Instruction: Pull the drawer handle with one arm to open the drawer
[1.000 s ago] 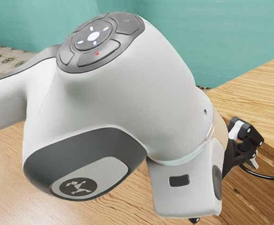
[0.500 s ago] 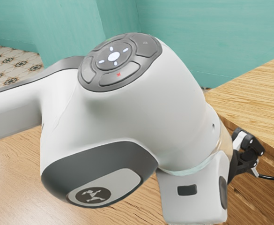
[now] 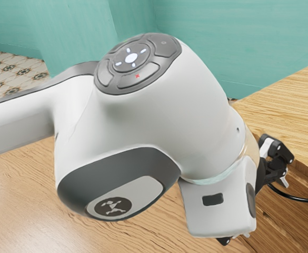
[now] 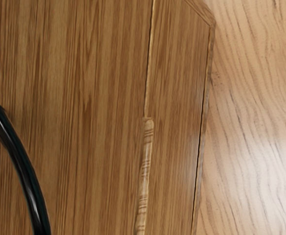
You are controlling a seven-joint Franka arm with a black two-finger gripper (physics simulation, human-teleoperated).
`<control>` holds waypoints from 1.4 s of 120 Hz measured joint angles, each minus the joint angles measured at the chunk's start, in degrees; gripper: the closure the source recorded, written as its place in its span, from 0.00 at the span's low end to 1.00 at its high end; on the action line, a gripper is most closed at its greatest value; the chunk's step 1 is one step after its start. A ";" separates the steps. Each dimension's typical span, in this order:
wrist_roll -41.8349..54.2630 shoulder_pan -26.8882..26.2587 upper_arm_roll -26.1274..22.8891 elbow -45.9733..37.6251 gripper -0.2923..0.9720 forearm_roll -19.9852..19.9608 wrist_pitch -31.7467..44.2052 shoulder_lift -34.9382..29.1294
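Arm: the white arm (image 3: 159, 116) takes up most of the exterior view, coming in from that view's left; its bulk hides much of the table (image 3: 22, 211) and the near side of the hand.
Gripper: the black gripper (image 3: 276, 167) sticks out past the arm's wrist at the exterior view's right, close against the cabinet (image 3: 290, 100); only part of it clears the arm; whether it is open or closed on anything cannot be told.
Handle: the black curved handle (image 3: 296, 198) runs from just under the gripper toward the exterior view's right; its near end goes behind the gripper, so contact cannot be judged; in the wrist view one bowed stretch of it shows, cut off by the picture's edge.
Drawer: the drawer front (image 4: 84, 98) is grained wood with the handle on it; a thin seam (image 4: 148, 63) runs along it; whether the drawer is pulled out at all cannot be told.
Surroundings: a paler wooden surface (image 4: 255, 122) lies past the cabinet's edge in the wrist view; a teal wall (image 3: 238, 37) and a patch of tiled floor (image 3: 6, 68) stand behind the arm.
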 joint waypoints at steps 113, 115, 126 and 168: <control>-0.71 0.12 -0.96 -13.87 0.23 0.94 -0.32 -12.66; -0.73 0.11 -0.96 -14.16 0.24 0.93 -0.32 -13.06; -0.81 -0.04 -0.96 -16.29 0.23 0.86 -0.29 -15.47; -1.07 -1.44 -0.62 -23.25 0.30 -0.21 -0.54 -24.84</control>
